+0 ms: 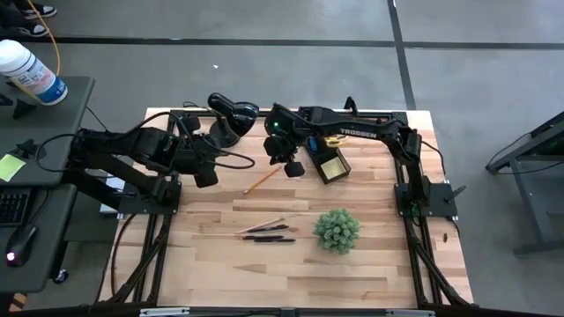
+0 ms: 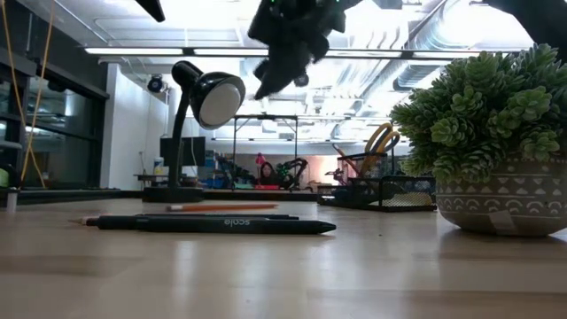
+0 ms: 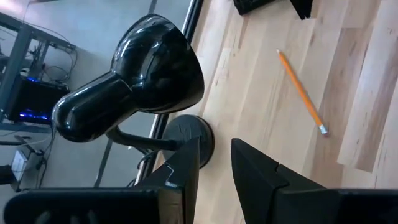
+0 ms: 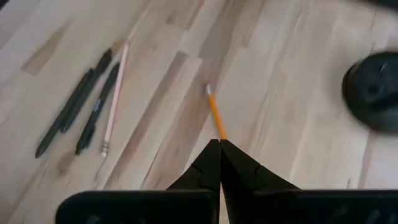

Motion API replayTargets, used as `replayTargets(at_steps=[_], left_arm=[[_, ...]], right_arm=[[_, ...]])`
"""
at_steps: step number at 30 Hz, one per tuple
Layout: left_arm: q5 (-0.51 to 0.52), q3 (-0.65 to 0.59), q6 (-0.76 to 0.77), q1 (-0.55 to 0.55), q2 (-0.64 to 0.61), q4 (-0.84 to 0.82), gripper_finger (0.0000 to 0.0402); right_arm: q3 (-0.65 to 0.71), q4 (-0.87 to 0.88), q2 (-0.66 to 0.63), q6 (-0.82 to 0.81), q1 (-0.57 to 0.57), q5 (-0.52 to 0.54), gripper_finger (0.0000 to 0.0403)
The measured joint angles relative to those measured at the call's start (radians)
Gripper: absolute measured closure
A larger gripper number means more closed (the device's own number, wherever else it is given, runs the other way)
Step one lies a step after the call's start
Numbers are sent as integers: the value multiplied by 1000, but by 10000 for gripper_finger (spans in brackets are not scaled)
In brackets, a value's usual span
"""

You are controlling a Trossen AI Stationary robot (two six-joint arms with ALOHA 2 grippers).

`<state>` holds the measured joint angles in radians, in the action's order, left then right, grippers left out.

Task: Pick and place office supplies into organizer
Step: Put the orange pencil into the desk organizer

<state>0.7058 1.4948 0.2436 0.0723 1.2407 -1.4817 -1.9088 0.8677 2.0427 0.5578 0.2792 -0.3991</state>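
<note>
Left gripper part open, empty, beside desk lamp. Orange pencil lies loose mid-table: light, stiff, rolls easily; pinch mid-shaft. Right gripper closed, empty, above the pencil. Organizer just right. Right arm reads "TROSSEN"; a pen reads "scale".

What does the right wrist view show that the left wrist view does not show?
Only the right wrist view shows the black pens, a pale pencil beside them, and the right fingers shut. Only the left wrist view shows the black lamp head and the left fingers with a gap between them. Both show the orange pencil on the wooden table.
</note>
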Motion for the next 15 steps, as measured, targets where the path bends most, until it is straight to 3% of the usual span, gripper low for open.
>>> replayTargets(at_steps=[6, 11, 15], left_arm=[[-4, 0, -1, 0, 0, -11, 318], [-20, 0, 0, 0, 1, -11, 318], [-107, -9, 37, 0, 16, -15, 318]], right_arm=[[143, -65, 7, 41, 33, 21, 395], [262, -162, 7, 113, 38, 60, 356], [305, -247, 8, 108, 37, 116, 317]])
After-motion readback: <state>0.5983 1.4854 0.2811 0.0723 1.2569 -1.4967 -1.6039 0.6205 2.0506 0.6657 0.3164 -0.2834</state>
